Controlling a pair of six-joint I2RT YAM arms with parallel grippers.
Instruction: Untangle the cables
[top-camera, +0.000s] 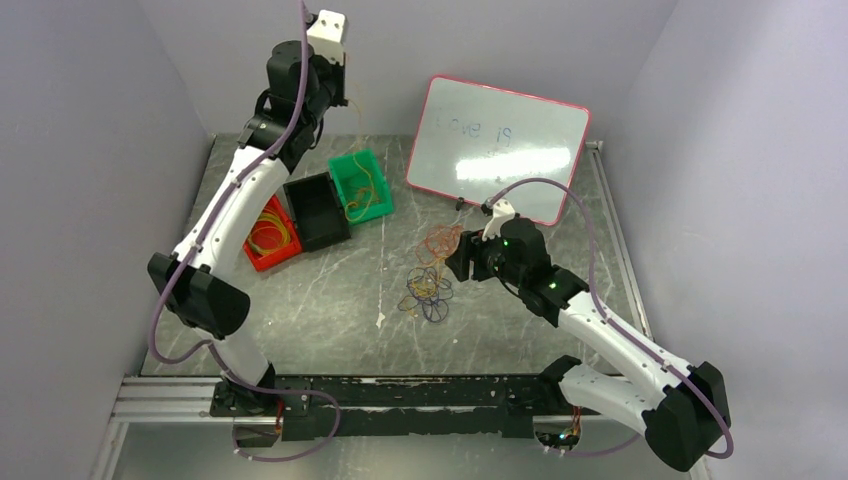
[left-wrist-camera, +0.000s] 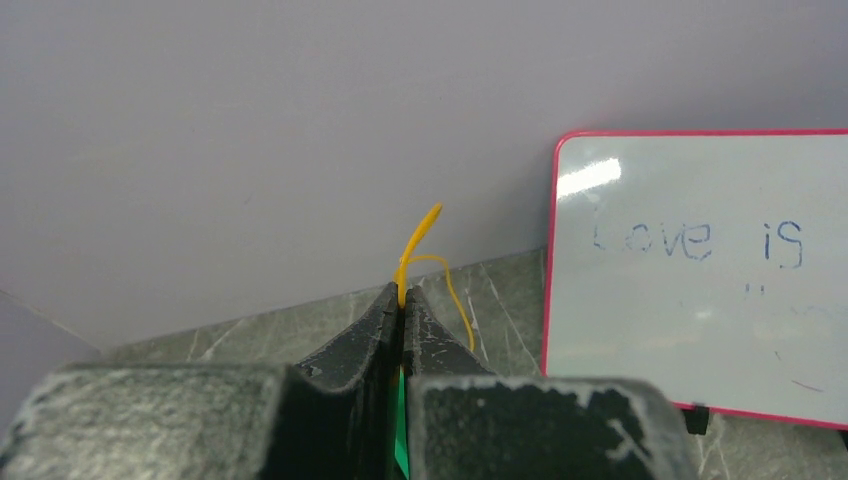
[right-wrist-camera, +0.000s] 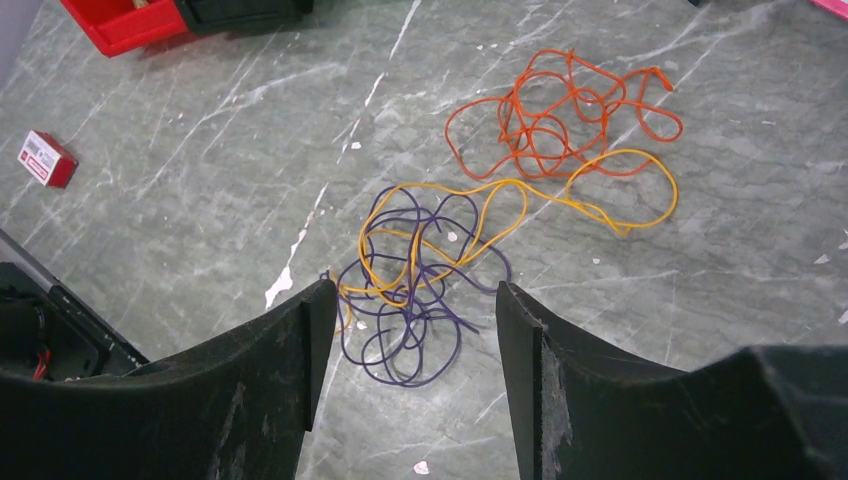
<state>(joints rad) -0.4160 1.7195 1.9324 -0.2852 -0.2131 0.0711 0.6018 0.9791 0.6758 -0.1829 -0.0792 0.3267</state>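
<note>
left wrist: left pincer (left-wrist-camera: 403, 297) clamps a yellow cable (left-wrist-camera: 416, 240).

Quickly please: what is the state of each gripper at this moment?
Left gripper: closed, pinching a yellow cable.
Right gripper: open, holding nothing, above the tangled cables.

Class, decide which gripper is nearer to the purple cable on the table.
Right. The right gripper hangs open close above the purple cable. The left gripper is raised far off above the green bin, pinching a yellow cable.
</note>
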